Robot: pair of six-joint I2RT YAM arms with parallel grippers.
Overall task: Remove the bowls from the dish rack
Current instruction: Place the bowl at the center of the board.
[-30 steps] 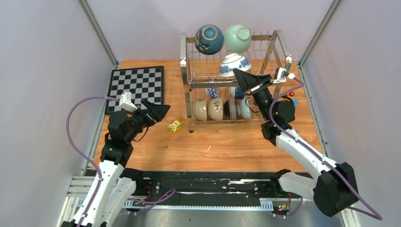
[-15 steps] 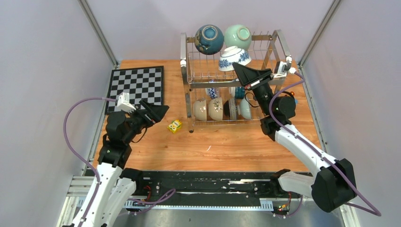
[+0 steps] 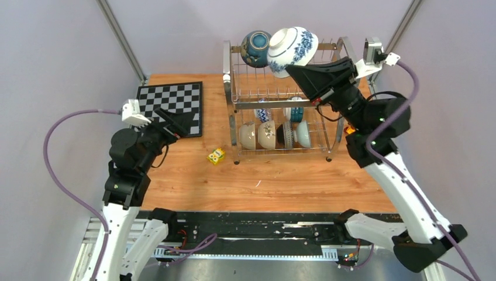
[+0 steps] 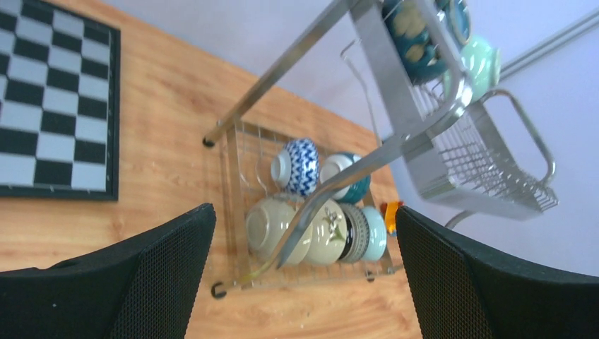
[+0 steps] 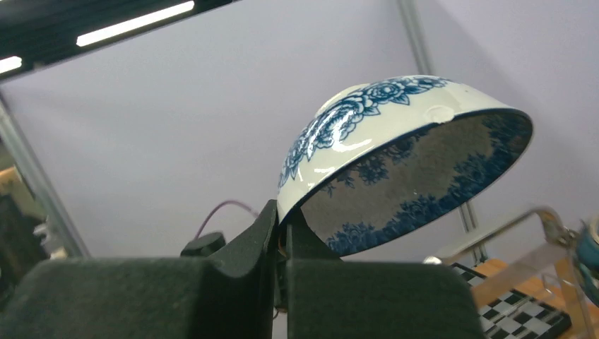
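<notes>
Right gripper (image 3: pixel 289 70), jaws pinching the rim of a blue-floral bowl (image 3: pixel 293 47), holds it high, seemingly to clear the dish rack (image 3: pixel 227 70); left gripper (image 3: pixel 186 121), jaws wide, empty.

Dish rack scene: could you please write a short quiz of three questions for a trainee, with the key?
1. True or false: the left gripper holds a bowl.
2. Which bowl does the right gripper pinch? A dark blue; B white bowl with blue flowers; C mint green.
3. Fill in: the lower tier of the dish rack holds ___ bowls.
Key: 1 false; 2 B; 3 six.
</notes>
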